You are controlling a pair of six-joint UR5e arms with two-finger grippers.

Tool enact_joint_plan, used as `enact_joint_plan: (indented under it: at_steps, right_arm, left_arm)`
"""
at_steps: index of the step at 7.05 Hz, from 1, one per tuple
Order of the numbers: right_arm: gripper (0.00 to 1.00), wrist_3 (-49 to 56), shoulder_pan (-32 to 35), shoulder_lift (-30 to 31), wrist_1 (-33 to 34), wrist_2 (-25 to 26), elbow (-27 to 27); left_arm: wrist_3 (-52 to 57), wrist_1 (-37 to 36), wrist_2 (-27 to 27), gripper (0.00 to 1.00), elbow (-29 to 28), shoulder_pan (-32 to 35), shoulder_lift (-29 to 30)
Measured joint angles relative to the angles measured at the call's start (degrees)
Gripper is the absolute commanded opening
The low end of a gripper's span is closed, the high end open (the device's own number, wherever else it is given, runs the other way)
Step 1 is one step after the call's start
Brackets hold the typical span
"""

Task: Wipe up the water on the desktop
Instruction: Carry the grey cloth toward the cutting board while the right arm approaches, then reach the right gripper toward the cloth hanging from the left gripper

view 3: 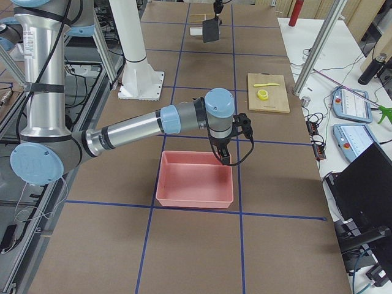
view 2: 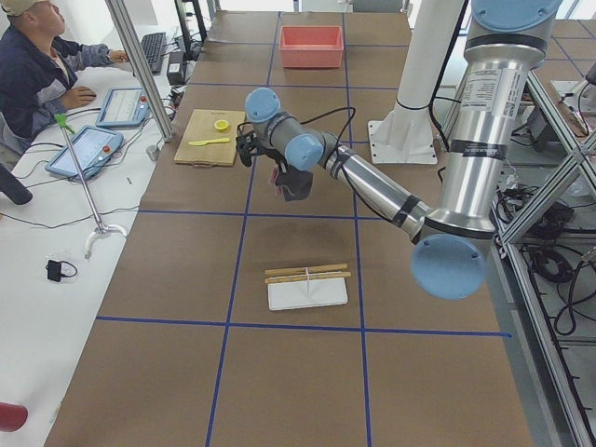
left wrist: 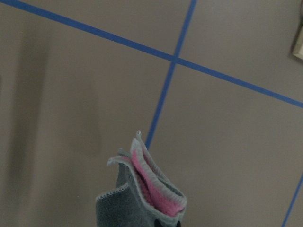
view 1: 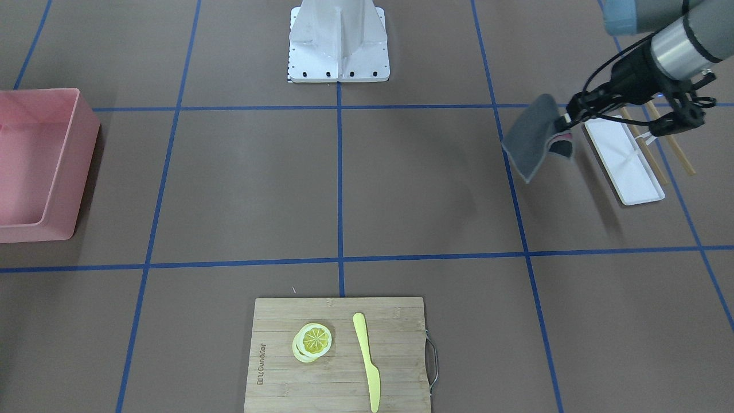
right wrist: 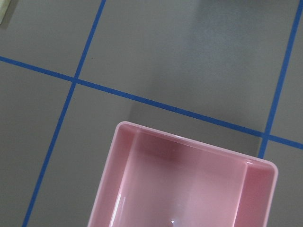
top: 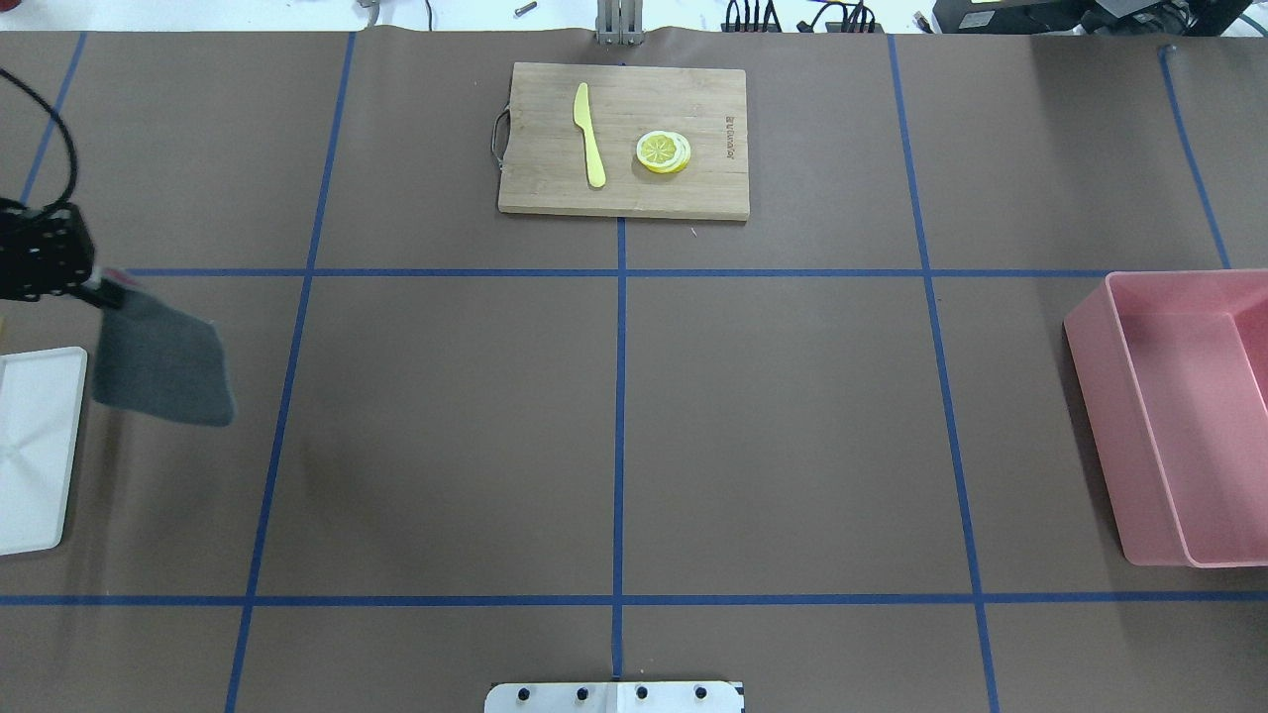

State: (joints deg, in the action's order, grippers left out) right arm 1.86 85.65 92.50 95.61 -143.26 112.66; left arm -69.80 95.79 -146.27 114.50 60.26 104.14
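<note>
The desktop [view 1: 241, 189] is a matte brown tabletop with a grid of blue tape lines. My left gripper [view 1: 565, 121] is shut on a corner of a grey cloth [view 1: 533, 140] with a pink inner side. It holds the cloth hanging above the desktop, beside the white tray. The gripper [top: 104, 290] and cloth [top: 163, 366] are at the left edge of the overhead view, and the cloth's folds [left wrist: 142, 198] fill the bottom of the left wrist view. A faint darker smear [left wrist: 94, 137] lies on the desktop below. My right gripper [view 3: 225, 156] hangs over the pink bin; I cannot tell whether it is open.
A white tray [view 1: 625, 160] with wooden chopsticks [view 1: 671, 143] lies by the left arm. A pink bin [top: 1179, 416] stands on the right side. A bamboo cutting board [top: 624, 188] with a yellow knife [top: 587, 134] and lemon slices [top: 662, 152] lies at the far edge.
</note>
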Motion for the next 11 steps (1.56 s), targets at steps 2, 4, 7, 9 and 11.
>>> enact_joint_plan:
  at_steps: [2,4,7,9,11]
  right_arm:
    - [1.00,-15.09,-6.83,-1.38,-6.77,-0.98,1.11]
    - [1.00,-34.86,-15.51,-3.94,-17.88,2.33,1.33]
    - [1.00,-56.71,-30.08,-11.56,-23.24,13.92,1.79]
    - [1.00,-66.99,-38.02,-16.55,-23.43,20.93,2.18]
    - [1.00,-74.20,-44.64,-21.29,-23.43,27.76,2.18]
  left_arm:
    - [-10.33,-0.06,6.20,0.00,-1.74,-7.99,9.79]
    - [-16.59,-0.02,8.88,0.00,-6.16,-11.20,17.37]
    - [-20.44,0.38,12.60,0.00,-11.32,-13.79,24.16]
    - [-25.61,1.17,13.60,0.00,-14.60,-14.06,28.07]
    - [-33.36,5.74,15.88,0.00,-20.27,-14.78,32.49]
